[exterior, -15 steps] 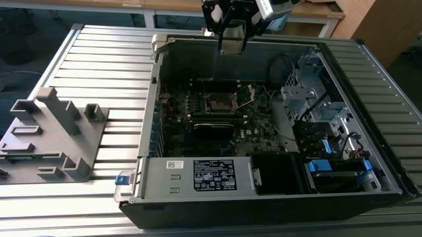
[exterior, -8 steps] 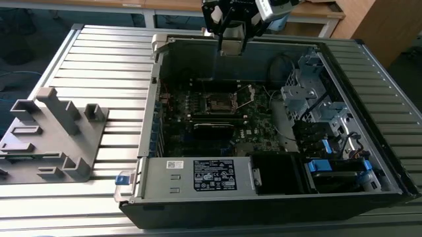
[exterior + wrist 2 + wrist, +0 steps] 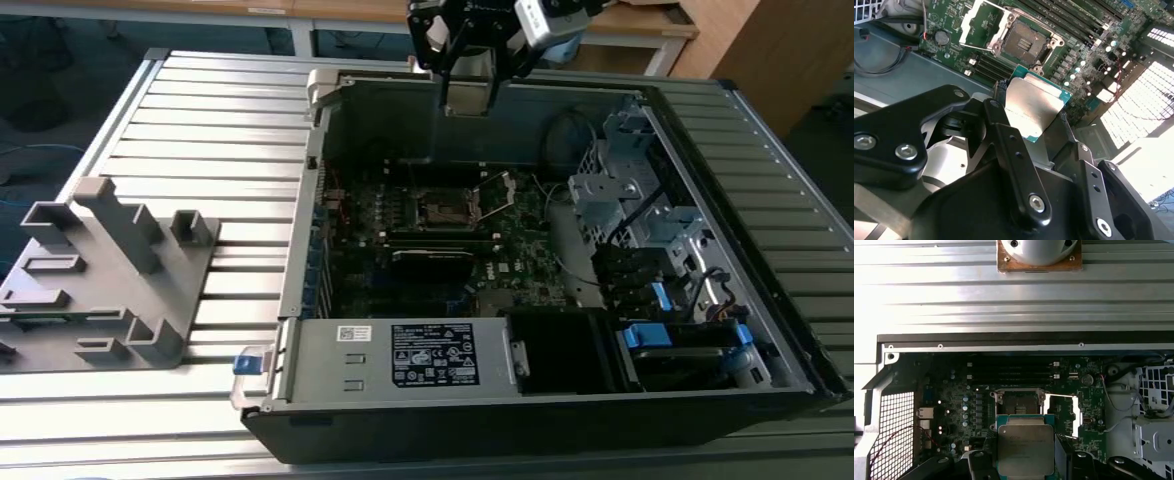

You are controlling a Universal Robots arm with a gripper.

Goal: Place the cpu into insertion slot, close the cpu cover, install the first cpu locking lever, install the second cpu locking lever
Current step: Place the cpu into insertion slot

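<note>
My gripper [image 3: 469, 92] hangs above the motherboard of the open computer case, shut on the cpu [image 3: 467, 99]. In both wrist views the cpu [image 3: 1035, 106] [image 3: 1025, 449] shows its dull silver face and green edge between the black fingers [image 3: 1004, 130]. The insertion slot [image 3: 443, 208] [image 3: 1027, 43] [image 3: 1019, 403] lies bare on the motherboard below, a dark square with a metal rim. The cpu cover [image 3: 497, 192] [image 3: 980, 22] [image 3: 1064, 412] is swung open beside the slot, on its exterior-view right side. The cpu is well above the slot and apart from it.
The case [image 3: 300, 300] lies on a slatted metal table [image 3: 200, 130]. A grey plastic fixture [image 3: 100, 280] stands at the exterior view's left. Inside are a labelled power supply [image 3: 427, 355], drive bays with blue tabs [image 3: 667, 335], loose cables [image 3: 567, 130] and long black memory slots [image 3: 1009, 371].
</note>
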